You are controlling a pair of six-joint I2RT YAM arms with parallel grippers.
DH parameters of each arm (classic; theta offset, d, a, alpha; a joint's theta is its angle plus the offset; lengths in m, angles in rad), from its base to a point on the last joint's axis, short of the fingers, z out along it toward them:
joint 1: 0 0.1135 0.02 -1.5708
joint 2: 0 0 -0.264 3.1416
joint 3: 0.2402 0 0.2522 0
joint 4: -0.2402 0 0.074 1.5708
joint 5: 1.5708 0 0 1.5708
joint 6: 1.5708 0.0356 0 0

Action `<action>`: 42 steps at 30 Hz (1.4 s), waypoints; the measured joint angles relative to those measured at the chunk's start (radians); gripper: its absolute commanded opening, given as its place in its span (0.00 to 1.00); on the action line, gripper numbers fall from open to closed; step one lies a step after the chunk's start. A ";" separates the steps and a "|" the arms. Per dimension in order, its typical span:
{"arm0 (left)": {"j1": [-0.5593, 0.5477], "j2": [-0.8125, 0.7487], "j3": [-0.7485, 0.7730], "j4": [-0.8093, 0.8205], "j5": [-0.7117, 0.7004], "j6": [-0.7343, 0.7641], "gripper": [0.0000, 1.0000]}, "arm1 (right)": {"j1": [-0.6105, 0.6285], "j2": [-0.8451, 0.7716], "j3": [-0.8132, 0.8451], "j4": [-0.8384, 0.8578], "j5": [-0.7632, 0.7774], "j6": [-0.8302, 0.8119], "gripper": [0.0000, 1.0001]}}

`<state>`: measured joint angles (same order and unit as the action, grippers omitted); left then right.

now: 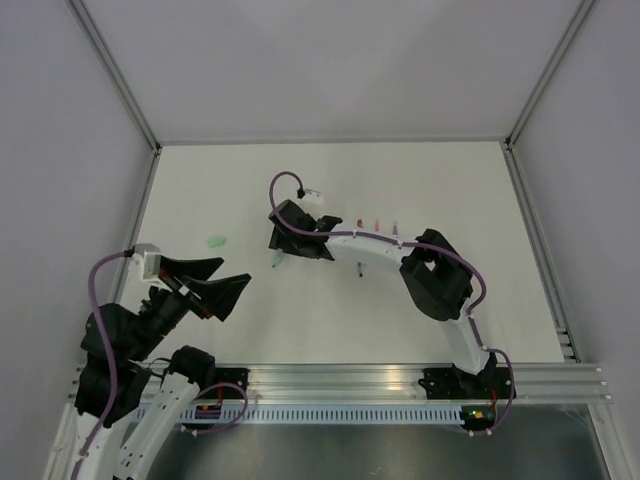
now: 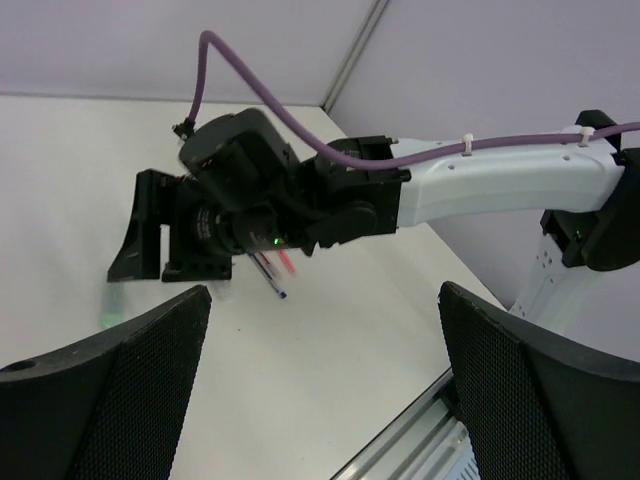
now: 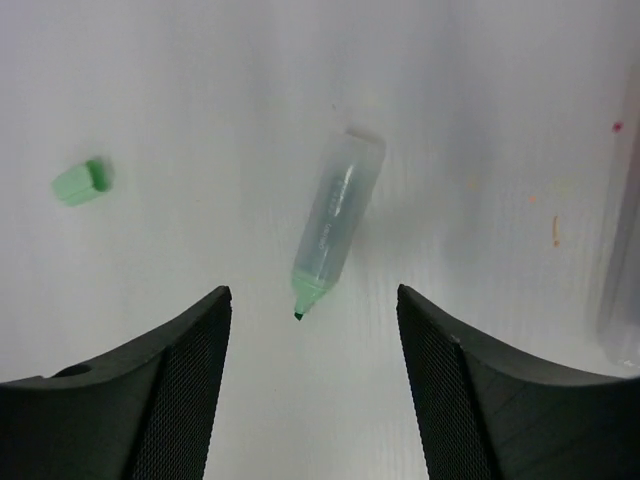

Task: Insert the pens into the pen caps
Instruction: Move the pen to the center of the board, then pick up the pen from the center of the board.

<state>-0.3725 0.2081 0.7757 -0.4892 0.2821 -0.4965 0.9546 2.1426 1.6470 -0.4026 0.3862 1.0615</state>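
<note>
Right pincer (image 3: 312, 300) agape before pen (image 3: 335, 225), green tip toward it.

Bright, even, diffuse light with faint soft shadows and slightly soft focus.

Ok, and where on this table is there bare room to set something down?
Bare: the far strip of table behind the right arm, and the near middle between the left gripper and that arm's elbow. Crowded: around the green pen, mint cap and row of pens by the arm.
</note>
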 measured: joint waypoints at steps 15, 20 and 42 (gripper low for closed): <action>0.000 0.230 0.501 -0.226 0.014 0.149 1.00 | -0.190 -0.086 0.163 -0.119 -0.620 -1.671 0.69; 0.000 0.206 0.523 -0.272 -0.002 0.187 1.00 | -0.187 -0.018 0.220 -0.278 -0.776 -2.065 0.65; -0.063 0.037 0.412 -0.303 -0.135 0.202 1.00 | -0.132 0.254 0.352 -0.327 -0.907 -2.409 0.60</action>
<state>-0.4358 0.2451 1.1877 -0.7918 0.1471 -0.2943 0.8230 2.3966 1.9995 -0.7296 -0.5205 -1.3476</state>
